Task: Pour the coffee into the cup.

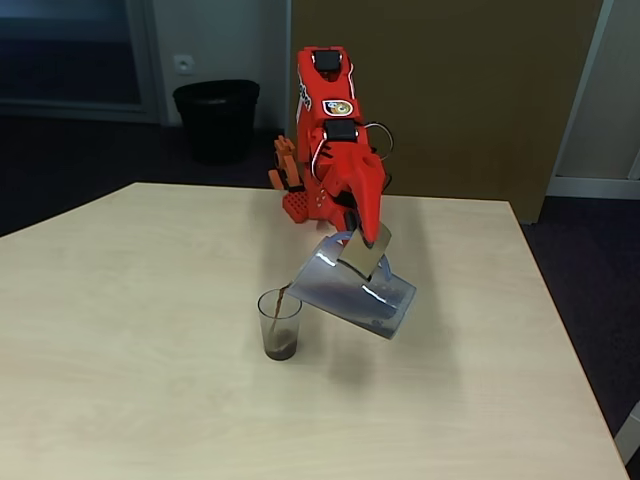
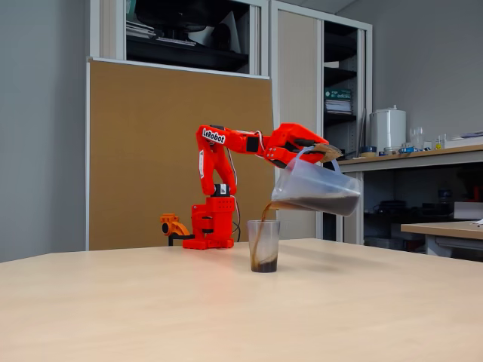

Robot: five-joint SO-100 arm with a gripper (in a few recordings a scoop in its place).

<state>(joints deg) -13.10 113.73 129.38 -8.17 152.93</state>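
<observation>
Your red two-finger gripper (image 1: pixel 366 236) (image 2: pixel 317 153) is closed on the handle of the big see-through plastic jug with a spout (image 1: pixel 352 291) (image 2: pixel 317 189). You hold the jug up in the air, tipped over, with its spout low and just above the cup's rim.

The dark brown coffee (image 2: pixel 317 204) lies in the low side of the jug. A thin brown stream (image 2: pixel 259 226) runs from the spout down into the small clear plastic cup with no handle (image 1: pixel 279 323) (image 2: pixel 263 245). The cup stands up straight, and there is a little coffee at its bottom. Most of the cup has no coffee in it yet.

The cup stands on the light wood table (image 1: pixel 120 330) (image 2: pixel 151 302), near the middle. In a fixed view it is a bit toward the far edge, in front of the arm's base.

Behind the table you can see a brown board wall (image 2: pixel 151 151), a black bin (image 1: pixel 216 118) on the dark floor, and shelves (image 2: pixel 339 98) with a side desk at the right.

Your red arm (image 1: pixel 335 130) (image 2: pixel 226 151) rises straight up from its base (image 2: pixel 211 230) at the far edge of the table. Then it bends and reaches out level toward the cup, with the wrist turned so the jug tips.
</observation>
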